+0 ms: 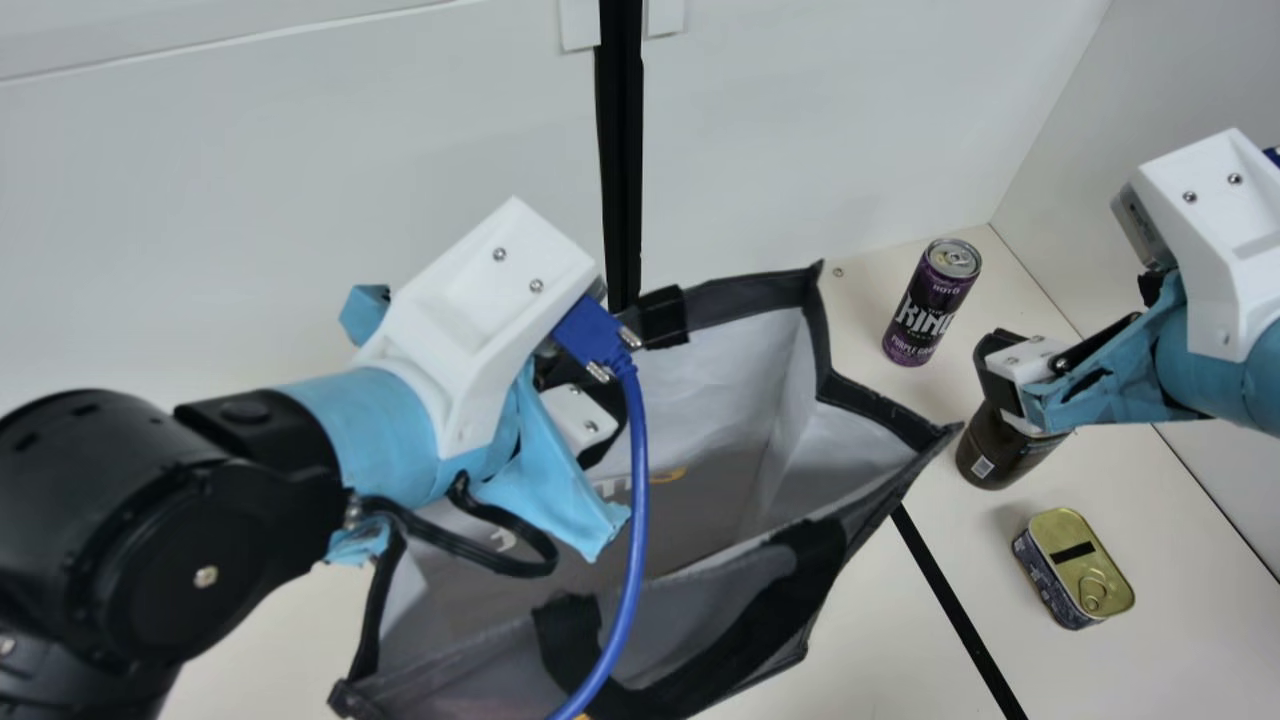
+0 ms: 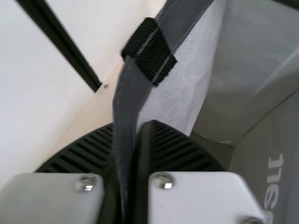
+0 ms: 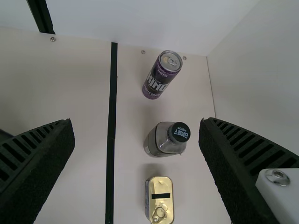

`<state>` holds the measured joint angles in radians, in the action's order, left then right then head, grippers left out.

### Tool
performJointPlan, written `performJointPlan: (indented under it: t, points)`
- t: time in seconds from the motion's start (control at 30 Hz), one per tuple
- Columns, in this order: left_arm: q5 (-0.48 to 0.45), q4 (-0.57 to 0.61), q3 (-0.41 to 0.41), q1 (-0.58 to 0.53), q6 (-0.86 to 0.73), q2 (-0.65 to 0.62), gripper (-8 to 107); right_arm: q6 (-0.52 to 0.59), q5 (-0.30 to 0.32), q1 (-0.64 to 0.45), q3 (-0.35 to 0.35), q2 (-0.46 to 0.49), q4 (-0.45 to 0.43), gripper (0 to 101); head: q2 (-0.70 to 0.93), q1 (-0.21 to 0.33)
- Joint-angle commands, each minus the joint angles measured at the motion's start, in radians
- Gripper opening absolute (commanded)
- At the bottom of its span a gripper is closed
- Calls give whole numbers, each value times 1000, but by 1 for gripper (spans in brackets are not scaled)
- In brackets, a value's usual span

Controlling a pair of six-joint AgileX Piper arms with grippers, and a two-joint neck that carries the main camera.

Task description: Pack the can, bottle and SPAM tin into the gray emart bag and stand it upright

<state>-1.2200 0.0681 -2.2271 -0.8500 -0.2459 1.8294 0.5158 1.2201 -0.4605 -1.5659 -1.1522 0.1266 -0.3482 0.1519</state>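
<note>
Two arms are in position over the table (image 1: pixel 880 660), each with its wrist angled downward. My left arm (image 1: pixel 375 435) extends from the left side of the main view, its blue-wrapped wrist inclined toward the gray emart bag (image 1: pixel 765 400) and its left gripper (image 1: pixel 600 430) at the bag's wall-side rim. The ribbed fingers are pressed together on that rim – dark edging lies clamped between them, near a black webbing loop (image 2: pixel 149 51). A blue cable (image 1: pixel 637 480) hangs in an arc from this wrist, in front of the bag. The bag's mouth is wide open and its pale lining is exposed. My right arm (image 1: pixel 1225 375) enters at the right side of the main view, sloping down and inward; its right gripper (image 1: pixel 1010 385) is positioned above the bottle (image 1: pixel 1000 455). The fingers are spread wide – the right wrist view looks down between them onto the bottle's black cap. The bottle stands upright outside the bag, between the can (image 1: pixel 930 300) and the SPAM tin (image 1: pixel 1075 565). The can is upright near the back wall (image 1: pixel 850 130). The tin lies flat, ring-pull lid facing up. All these items are on the same side of a black strip (image 3: pixel 112 116) on the table.
</note>
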Motion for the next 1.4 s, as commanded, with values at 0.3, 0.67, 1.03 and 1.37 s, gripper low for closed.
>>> performJointPlan:
  t: [0.3,0.67,1.03,1.37]
  points:
    - [0,-125,82,-8,165,-47,-8,0,0,0,0,0,0,95,-1,23]
    - [0,-235,125,17,286,-110,-8,0,0,0,0,0,0,95,-1,23]
    - [0,-373,168,59,393,-192,-8,0,0,0,0,0,0,95,-1,23]
    - [0,-492,229,112,451,-269,-8,0,0,0,0,0,0,95,-1,23]
